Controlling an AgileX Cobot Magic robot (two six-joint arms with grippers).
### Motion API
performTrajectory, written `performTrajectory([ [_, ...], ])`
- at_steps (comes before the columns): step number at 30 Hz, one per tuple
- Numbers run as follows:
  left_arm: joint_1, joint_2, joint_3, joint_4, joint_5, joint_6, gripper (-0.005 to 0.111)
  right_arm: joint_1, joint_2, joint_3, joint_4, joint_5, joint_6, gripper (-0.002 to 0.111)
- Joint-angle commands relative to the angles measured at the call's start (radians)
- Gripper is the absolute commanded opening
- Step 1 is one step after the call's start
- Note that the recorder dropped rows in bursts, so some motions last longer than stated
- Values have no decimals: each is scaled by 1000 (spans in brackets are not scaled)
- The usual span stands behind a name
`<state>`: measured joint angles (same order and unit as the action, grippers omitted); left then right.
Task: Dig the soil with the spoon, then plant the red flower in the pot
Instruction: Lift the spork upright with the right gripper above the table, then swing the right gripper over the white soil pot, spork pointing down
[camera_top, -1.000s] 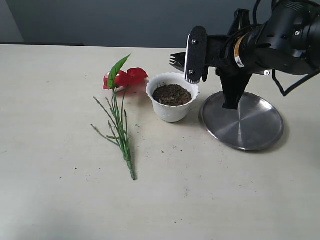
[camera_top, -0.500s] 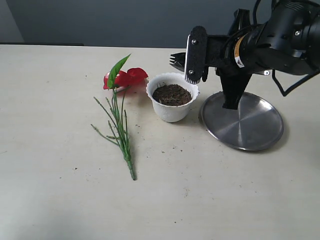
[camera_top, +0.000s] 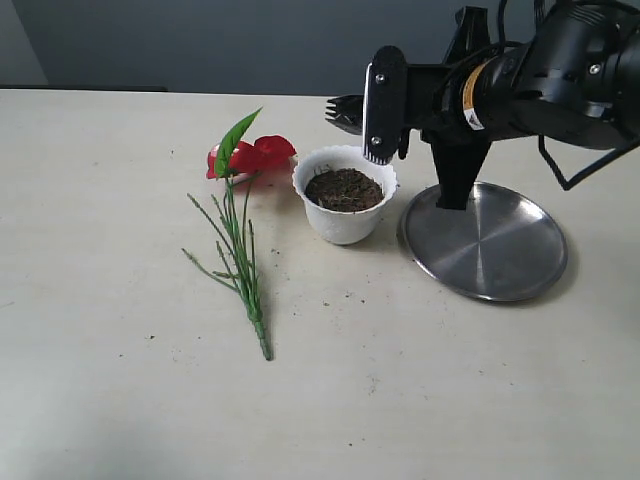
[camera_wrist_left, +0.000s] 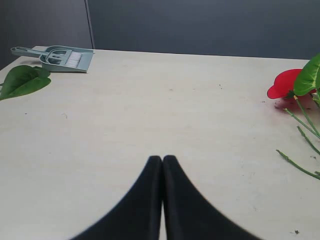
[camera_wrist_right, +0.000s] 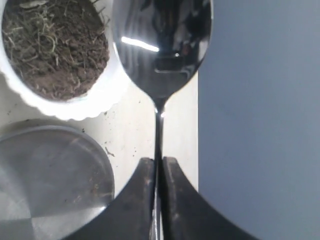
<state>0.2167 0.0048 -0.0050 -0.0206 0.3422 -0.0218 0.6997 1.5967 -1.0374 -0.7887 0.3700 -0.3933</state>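
The white pot (camera_top: 343, 215) with a wavy rim stands mid-table, filled with dark brown soil (camera_top: 343, 188). The red flower (camera_top: 252, 155) lies flat to its left, green stems trailing toward the front. My right gripper (camera_wrist_right: 158, 161) is shut on the thin handle of the silver spoon (camera_wrist_right: 161, 47), whose tined bowl (camera_top: 344, 113) hovers in the air just behind the pot's rim. In the right wrist view the pot (camera_wrist_right: 100, 95) and soil (camera_wrist_right: 55, 47) lie beside the spoon bowl. My left gripper (camera_wrist_left: 162, 159) is shut and empty, low over bare table, with the red flower (camera_wrist_left: 285, 84) off to one side.
A round steel plate (camera_top: 485, 240) lies right of the pot, under the right arm, and also shows in the right wrist view (camera_wrist_right: 50, 175). A green dustpan with brush (camera_wrist_left: 55, 57) and a loose green leaf (camera_wrist_left: 22, 80) lie at the table's far part in the left wrist view.
The right gripper has lifted and shifted a little to the left with the spoon, so the tined bowl now sits higher behind the pot. Flower, pot and plate have not moved.
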Motion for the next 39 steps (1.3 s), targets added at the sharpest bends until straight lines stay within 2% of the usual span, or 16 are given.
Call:
performTrajectory([
  [1,1,-5,5,-1,-6,1,0,-2,-9,-5,-66,-55,1,-1],
  [4,1,-5,5,-1,-6,1,0,-2,-9,-5,-172,-21,1,-1],
  [13,1,-5,5,-1,-6,1,0,-2,-9,-5,-691,233,-111,-1],
  [19,1,-5,5,-1,-6,1,0,-2,-9,-5,-956,274,-227,-1],
  [22,1,-5,5,-1,-6,1,0,-2,1,-5,-956,274,-394,-1],
  [25,1,-5,5,-1,-6,1,0,0,31,-5,-956,276,-441,-1],
  [29,1,-5,5,-1,-6,1,0,0,79,-5,-956,277,-698,-1],
  [39,1,-5,5,-1,-6,1,0,0,139,-5,-956,217,-778,-1],
])
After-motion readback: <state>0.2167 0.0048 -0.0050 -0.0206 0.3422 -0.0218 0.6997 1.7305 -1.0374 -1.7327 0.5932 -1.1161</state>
